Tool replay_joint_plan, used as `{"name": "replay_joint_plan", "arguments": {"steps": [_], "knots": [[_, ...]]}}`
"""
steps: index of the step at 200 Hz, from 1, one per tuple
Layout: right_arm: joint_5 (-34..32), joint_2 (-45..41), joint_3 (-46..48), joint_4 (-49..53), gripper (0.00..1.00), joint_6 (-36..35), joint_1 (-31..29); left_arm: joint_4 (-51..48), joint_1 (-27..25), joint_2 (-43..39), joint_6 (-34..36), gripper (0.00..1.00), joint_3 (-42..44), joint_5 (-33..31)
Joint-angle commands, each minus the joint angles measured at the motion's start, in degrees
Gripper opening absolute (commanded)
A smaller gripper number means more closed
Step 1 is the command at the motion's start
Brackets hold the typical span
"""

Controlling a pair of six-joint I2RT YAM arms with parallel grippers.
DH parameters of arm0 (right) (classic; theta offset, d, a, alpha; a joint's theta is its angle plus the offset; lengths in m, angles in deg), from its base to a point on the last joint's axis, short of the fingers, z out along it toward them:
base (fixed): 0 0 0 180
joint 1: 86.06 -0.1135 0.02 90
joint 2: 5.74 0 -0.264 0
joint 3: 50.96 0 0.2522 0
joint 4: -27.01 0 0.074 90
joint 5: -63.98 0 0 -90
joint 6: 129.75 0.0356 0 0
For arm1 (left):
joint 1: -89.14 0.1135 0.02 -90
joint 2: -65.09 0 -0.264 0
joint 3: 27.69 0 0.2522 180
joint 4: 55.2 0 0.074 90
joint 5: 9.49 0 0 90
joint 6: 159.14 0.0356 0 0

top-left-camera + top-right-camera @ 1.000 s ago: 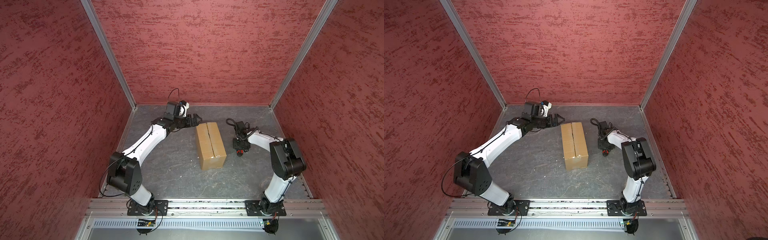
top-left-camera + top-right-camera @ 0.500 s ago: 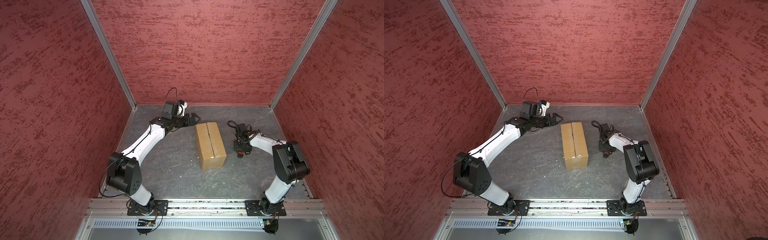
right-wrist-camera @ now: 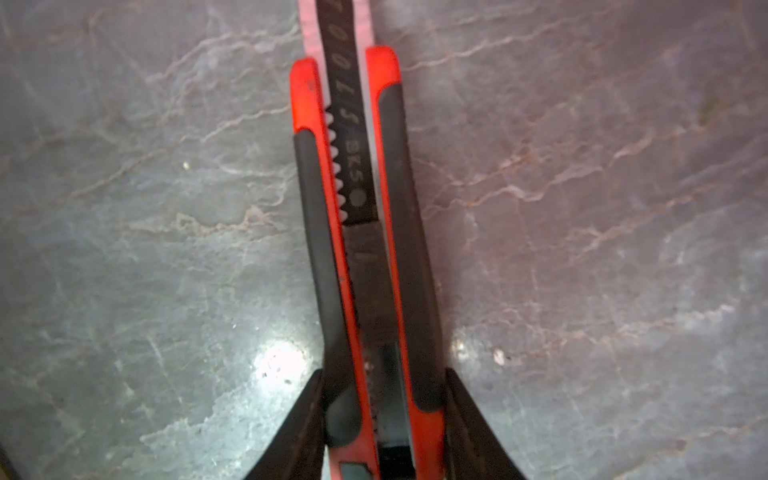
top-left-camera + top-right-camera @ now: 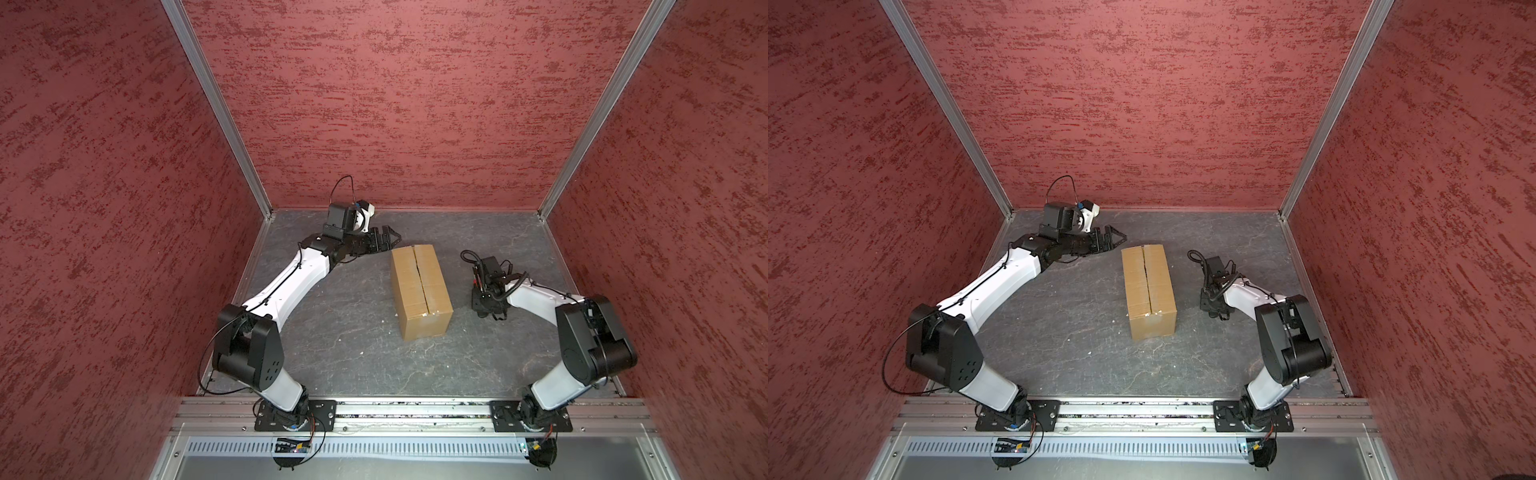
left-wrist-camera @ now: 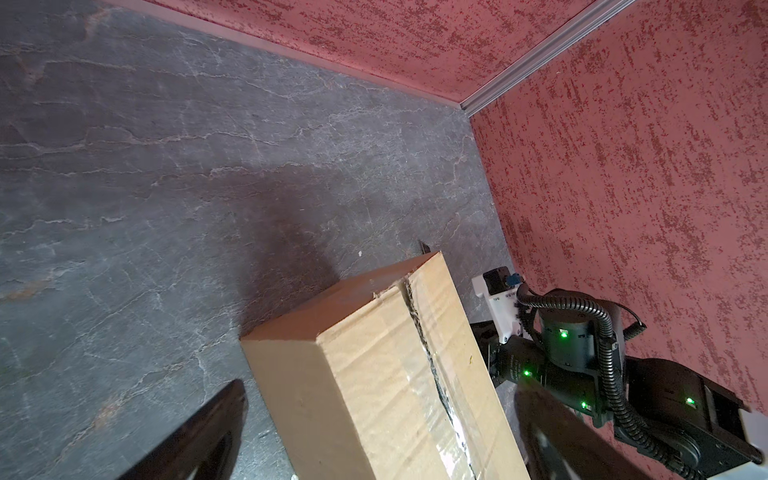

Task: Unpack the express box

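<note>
As box rests, left pincer seemingly beside

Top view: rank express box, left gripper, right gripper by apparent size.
1. express box, clearly largest.
2. left gripper and right gripper: look alike; the right points down onto the utility knife, foreshortened, so unranked.

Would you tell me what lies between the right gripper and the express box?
Only bare grey tabletop separates the right gripper, gripping the utility knife, from the express box, in both top views.
</note>
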Motion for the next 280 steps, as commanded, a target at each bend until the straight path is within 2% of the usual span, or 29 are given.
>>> {"name": "replay_joint_plan", "arguments": {"steps": [1,32,50,116,162,200,280], "knots": [[1.3,1.0,1.6,1.0,0.25,0.7,0.2,0.8,0.3,-0.1,-0.7,1.00,-0.4,1.5],[1.4,0.5,0.1,1.9,0.13,0.0,0.3,-0.4,0.1,0.9,-1.9,1.00,-1.4,2.3],[1.2,-1.2,-0.9,3.3,0.10,-0.4,0.3,-1.5,-0.4,2.4,-3.3,1.00,-3.0,4.1],[0.6,-14.2,-8.4,13.8,0.07,-1.6,0.1,-6.2,-5.8,8.2,-4.6,1.00,-12.6,5.8],[1.1,-20.8,-15.4,21.3,0.06,-3.0,-2.4,-4.3,-10.5,12.7,-5.9,1.00,-17.3,8.3],[2.6,-22.8,-20.6,24.2,0.06,-3.7,-5.9,-0.2,-13.7,15.9,-8.1,1.00,-19.4,9.0],[4.8,-21.1,-27.3,24.7,0.05,-3.2,-11.9,12.5,-16.8,18.7,-15.1,0.82,-20.0,10.5]]}}
